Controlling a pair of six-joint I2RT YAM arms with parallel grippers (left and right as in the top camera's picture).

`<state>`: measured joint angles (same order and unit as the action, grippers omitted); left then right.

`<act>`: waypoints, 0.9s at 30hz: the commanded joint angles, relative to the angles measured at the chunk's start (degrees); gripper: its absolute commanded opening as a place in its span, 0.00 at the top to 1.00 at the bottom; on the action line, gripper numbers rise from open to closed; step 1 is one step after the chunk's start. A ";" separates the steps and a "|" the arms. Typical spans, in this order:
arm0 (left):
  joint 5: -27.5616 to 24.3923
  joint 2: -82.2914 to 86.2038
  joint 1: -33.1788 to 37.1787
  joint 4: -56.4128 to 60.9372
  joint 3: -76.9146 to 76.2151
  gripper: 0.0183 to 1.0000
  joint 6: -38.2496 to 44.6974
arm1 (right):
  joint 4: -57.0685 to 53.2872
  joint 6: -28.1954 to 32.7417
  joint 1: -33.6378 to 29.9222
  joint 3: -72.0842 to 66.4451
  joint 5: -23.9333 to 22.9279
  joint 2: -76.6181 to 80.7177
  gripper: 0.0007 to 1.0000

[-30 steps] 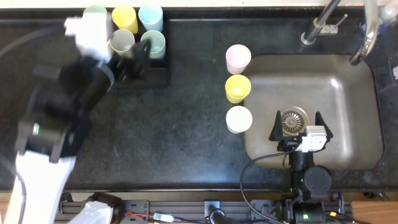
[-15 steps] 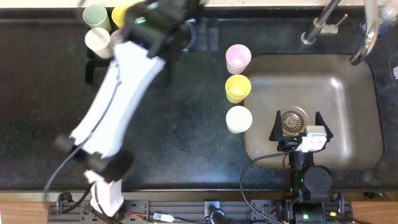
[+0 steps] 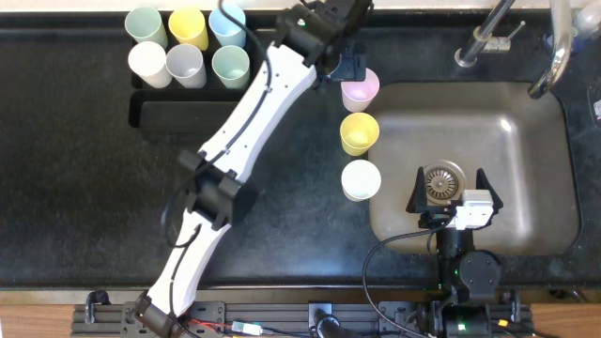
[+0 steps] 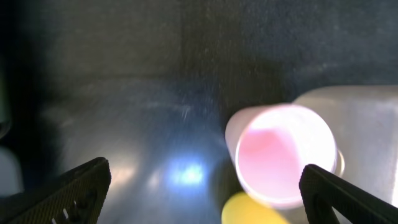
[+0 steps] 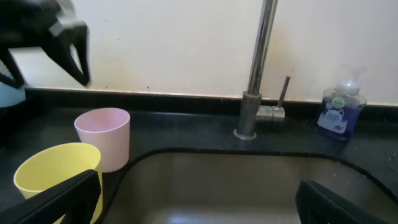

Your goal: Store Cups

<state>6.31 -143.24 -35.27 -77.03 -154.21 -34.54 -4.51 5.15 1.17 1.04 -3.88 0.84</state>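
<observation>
Three cups stand in a column on the dark counter beside the sink: a pink cup (image 3: 360,89), a yellow cup (image 3: 359,133) and a white cup (image 3: 361,179). My left gripper (image 3: 347,66) hangs open just above and behind the pink cup (image 4: 283,155), holding nothing; the yellow cup's rim (image 4: 249,211) shows beneath. Several more cups sit upright in a black rack (image 3: 188,115) at the back left. My right gripper (image 3: 451,199) rests open over the sink, facing the faucet, with the pink cup (image 5: 104,144) and yellow cup (image 5: 56,177) off to its left. The left gripper (image 5: 56,37) appears above them.
The steel sink (image 3: 526,141) takes up the right side, with a drain (image 3: 443,180) by my right gripper. A faucet (image 5: 261,68) and a blue soap bottle (image 5: 341,112) stand along the back wall. Open dark counter (image 3: 282,216) lies between rack and sink.
My left arm has swung from the cup rack at the back left across to the right, ending over the pink cup. The right arm has stayed still.
</observation>
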 commanded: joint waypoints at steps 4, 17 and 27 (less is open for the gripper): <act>1.14 -5.46 -0.11 4.39 -3.06 0.00 0.68 | 0.39 0.02 -0.02 -0.76 -0.20 -0.63 0.00; 1.31 -7.56 -0.11 4.98 -3.04 0.01 2.43 | 0.39 0.02 -0.02 -0.76 -0.20 -0.63 0.00; 0.81 -7.56 -0.17 0.50 -3.04 0.10 2.86 | 0.39 0.02 -0.02 -0.76 -0.20 -0.63 0.00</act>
<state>6.70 -149.42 -35.27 -76.01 -155.59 -32.64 -4.51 5.15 1.17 1.04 -3.86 0.84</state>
